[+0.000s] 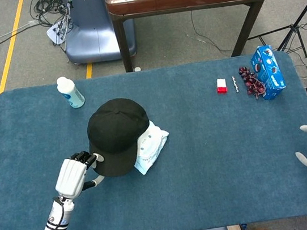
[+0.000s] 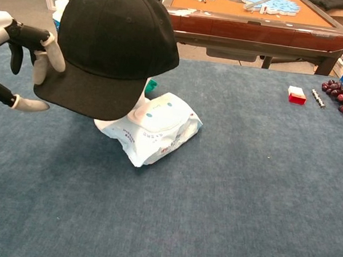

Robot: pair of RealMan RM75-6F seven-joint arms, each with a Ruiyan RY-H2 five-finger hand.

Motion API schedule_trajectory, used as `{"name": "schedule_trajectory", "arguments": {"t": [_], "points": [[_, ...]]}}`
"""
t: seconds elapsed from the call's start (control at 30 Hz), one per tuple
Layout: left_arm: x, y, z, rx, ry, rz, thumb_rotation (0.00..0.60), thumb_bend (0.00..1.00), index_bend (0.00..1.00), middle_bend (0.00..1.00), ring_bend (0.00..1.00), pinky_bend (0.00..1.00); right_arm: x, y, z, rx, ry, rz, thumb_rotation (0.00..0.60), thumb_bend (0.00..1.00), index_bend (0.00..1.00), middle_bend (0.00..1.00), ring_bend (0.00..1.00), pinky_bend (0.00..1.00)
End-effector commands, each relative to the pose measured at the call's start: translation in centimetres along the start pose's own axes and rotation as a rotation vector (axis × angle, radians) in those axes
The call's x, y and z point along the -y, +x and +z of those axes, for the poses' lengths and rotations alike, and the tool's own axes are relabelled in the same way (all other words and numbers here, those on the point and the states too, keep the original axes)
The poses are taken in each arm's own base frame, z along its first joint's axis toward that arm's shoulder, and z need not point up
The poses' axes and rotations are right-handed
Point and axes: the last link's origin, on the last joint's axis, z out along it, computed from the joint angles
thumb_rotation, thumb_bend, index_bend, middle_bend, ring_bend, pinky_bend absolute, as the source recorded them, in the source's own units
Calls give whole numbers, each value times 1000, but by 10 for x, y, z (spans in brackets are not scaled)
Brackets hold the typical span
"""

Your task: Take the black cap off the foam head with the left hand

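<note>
The left hand (image 2: 20, 55), fingers apart and holding nothing, brackets the brim of the black cap (image 1: 117, 132) sitting on the foam head left of the table's (image 1: 217, 163) centre. A shallow pinch could slip off, or topple the head.

Matt black cloth covers the cap (image 2: 116, 41); the table (image 1: 216, 152) wears rough blue carpet-like fabric; the wipes pack (image 2: 156, 127) is glossy, crinkled plastic film; the left hand (image 1: 73, 175) shows smooth white plastic shells; the far table (image 2: 258, 17) is polished wood.

White hand (image 1: 72, 176) — black, grey-tipped fingers (image 2: 40, 67)
</note>
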Motion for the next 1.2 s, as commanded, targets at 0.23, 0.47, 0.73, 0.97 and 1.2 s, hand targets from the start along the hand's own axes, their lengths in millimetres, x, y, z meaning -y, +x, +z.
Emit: {"name": "schedule_trajectory", "arguments": {"t": [0.23, 0.47, 0.73, 0.97, 1.2], "points": [[-2, -1, 0, -78, -9, -32, 600, 0, 457, 636, 477, 569, -1, 1, 0, -2, -1, 4, 600, 214, 319, 378, 307, 416], [-3, 0, 1, -140, -40, -67, 600, 0, 439, 661, 496, 583, -1, 0, 0, 1, 0, 4, 600, 213, 318, 378, 307, 416], [-1, -2, -1, -151, -42, -71, 600, 70, 427, 673, 505, 591, -1, 0, 0, 1, 0, 4, 600, 214, 318, 378, 307, 416], [0, -3, -2, -147, -46, -66, 600, 246, 418, 674, 506, 592, -1, 0, 1, 1, 0, 4, 600, 214, 318, 378, 307, 416], [0, -3, -2, -149, -50, -60, 600, 361, 432, 675, 506, 593, -1, 0, 1, 2, -1, 4, 600, 213, 318, 378, 307, 416]]}}
